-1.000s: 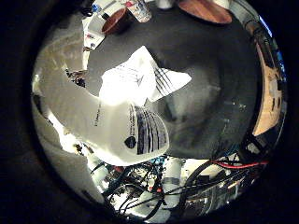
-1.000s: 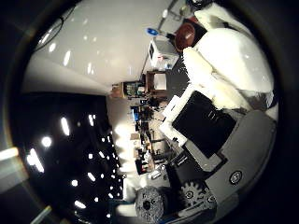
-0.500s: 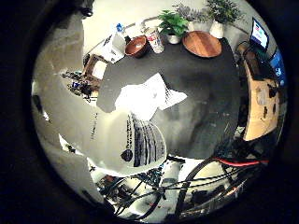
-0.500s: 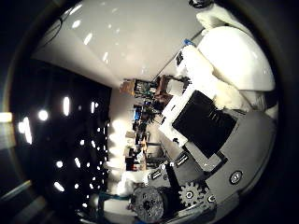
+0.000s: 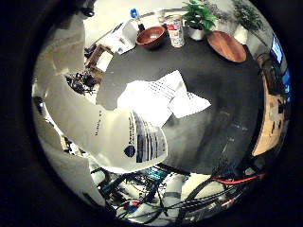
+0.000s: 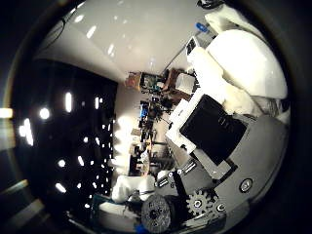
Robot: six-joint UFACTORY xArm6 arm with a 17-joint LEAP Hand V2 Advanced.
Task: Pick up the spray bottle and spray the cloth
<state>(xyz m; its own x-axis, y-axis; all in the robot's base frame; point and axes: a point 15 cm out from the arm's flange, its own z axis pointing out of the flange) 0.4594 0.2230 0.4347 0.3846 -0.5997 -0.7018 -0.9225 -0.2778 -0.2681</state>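
Note:
A white spray bottle (image 5: 118,137) with a dark printed label fills the near side of the little finger side palm view, close to the palm. Its white body also shows in the thumb side view, where my hand (image 6: 209,131) has its white and black fingers curled against it. The bottle is lifted clear of the dark table (image 5: 227,99). The cloth (image 5: 161,94), white with fine printed lines and crumpled, lies on the table beyond the bottle. The bottle's nozzle is not in view.
At the table's far edge stand a brown bowl (image 5: 150,36), a printed can (image 5: 176,32), a potted plant (image 5: 198,19) and a round wooden plate (image 5: 226,46). Wooden furniture (image 5: 270,123) borders one side of the table. Cluttered equipment lies under the bottle.
The palm has tilted, so more of the table's far edge with the bowl and plants has come into view. The bottle stays held in the hand. The cloth has not moved.

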